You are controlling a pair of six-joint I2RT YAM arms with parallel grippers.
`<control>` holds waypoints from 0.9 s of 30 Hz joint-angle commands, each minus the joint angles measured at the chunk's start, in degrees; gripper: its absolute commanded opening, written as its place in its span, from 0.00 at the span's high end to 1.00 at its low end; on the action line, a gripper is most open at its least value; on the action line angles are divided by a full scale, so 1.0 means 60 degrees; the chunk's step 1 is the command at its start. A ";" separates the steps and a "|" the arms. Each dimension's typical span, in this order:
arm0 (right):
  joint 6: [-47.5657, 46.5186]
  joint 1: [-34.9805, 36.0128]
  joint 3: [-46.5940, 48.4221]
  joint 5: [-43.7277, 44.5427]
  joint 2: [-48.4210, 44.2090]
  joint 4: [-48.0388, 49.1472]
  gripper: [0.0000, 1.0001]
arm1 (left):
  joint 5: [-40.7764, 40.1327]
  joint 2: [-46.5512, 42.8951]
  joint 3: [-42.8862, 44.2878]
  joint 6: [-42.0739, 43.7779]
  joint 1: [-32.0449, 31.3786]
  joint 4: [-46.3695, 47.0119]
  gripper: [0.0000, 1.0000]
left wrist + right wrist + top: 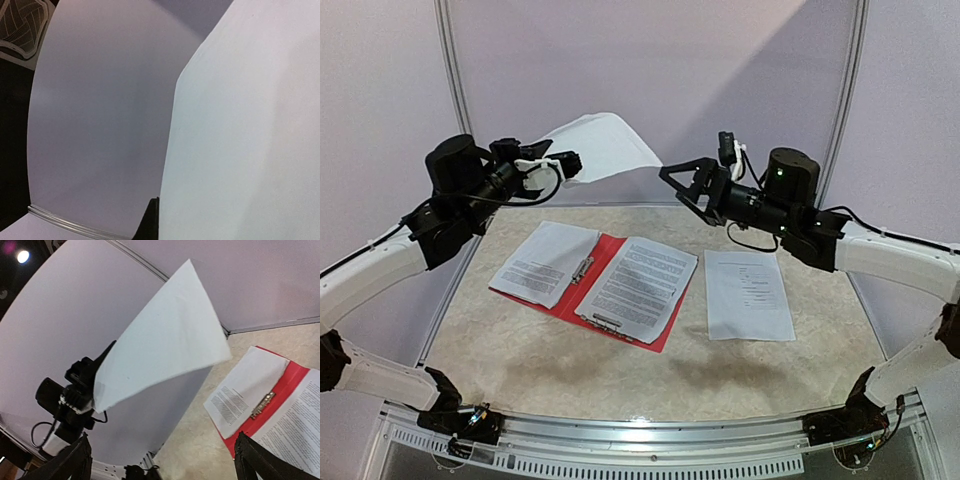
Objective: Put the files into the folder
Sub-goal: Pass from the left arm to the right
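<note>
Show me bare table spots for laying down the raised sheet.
Widest: the table strip between the folder and the arm bases. Also right of the loose sheet. Crowded: the folder itself and its narrow gap to that sheet.

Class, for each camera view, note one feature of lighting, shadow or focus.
Top external: soft arm shadows on the beige mottled table. Left wrist: the held white paper sheet fills the frame, featureless and blurred. Right wrist: a bright lamp flares top left; text in the flat red plastic folder looks sharp.
</note>
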 commanded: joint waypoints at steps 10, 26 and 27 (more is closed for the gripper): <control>0.3993 0.0656 0.2601 -0.0433 0.3101 0.3119 0.02 | 0.0174 0.0199 0.0232 0.0462 -0.0114 0.0027 1.00; 0.4989 0.0877 0.2157 0.0129 0.3292 0.3459 0.04 | 0.0520 0.0142 0.0278 0.0430 0.0040 -0.0007 1.00; 0.4652 0.0801 0.2625 -0.0143 0.3443 0.3159 0.06 | 0.0572 0.0057 0.0188 0.0448 0.0029 -0.0046 1.00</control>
